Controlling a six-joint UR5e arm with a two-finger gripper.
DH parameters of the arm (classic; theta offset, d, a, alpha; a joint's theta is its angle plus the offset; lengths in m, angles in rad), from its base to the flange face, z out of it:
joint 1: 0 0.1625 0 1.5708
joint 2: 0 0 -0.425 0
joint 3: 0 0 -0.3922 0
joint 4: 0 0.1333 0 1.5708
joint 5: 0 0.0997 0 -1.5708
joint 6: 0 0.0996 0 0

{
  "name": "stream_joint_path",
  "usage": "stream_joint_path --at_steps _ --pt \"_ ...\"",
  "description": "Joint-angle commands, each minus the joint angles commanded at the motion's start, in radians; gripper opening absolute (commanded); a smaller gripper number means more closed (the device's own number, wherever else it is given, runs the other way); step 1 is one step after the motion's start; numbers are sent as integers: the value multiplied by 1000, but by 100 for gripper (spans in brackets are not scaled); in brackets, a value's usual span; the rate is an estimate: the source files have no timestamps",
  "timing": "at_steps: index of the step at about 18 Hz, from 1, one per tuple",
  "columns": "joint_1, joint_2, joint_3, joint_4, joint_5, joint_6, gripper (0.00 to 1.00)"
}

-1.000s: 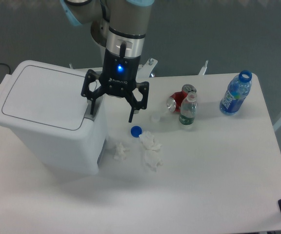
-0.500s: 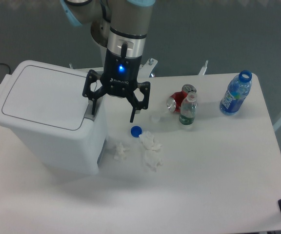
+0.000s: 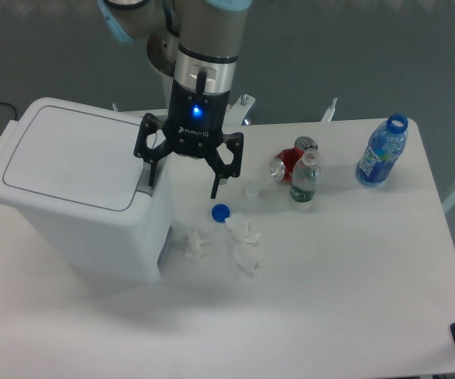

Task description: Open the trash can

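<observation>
The trash can (image 3: 77, 193) is a large white bin on the left of the table, its flat lid (image 3: 69, 156) down and closed. A grey push tab (image 3: 145, 186) sits at the lid's right edge. My gripper (image 3: 182, 185) hangs open just right of the bin's top. Its left finger (image 3: 150, 168) is right at the grey tab; whether it touches is unclear. Its right finger (image 3: 215, 180) hangs over the table.
A blue bottle cap (image 3: 220, 212) and crumpled white tissues (image 3: 243, 243) lie right of the bin. A red can (image 3: 289, 161), a small clear bottle (image 3: 304, 179) and a blue open bottle (image 3: 381, 151) stand further right.
My gripper has shifted very slightly to the right since a second ago. The lid stays closed and nothing else has moved.
</observation>
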Motion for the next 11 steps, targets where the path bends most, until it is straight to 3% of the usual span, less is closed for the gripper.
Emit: stream_joint_path --at_steps 11 --pt "0 -2 0 3 0 9 100"
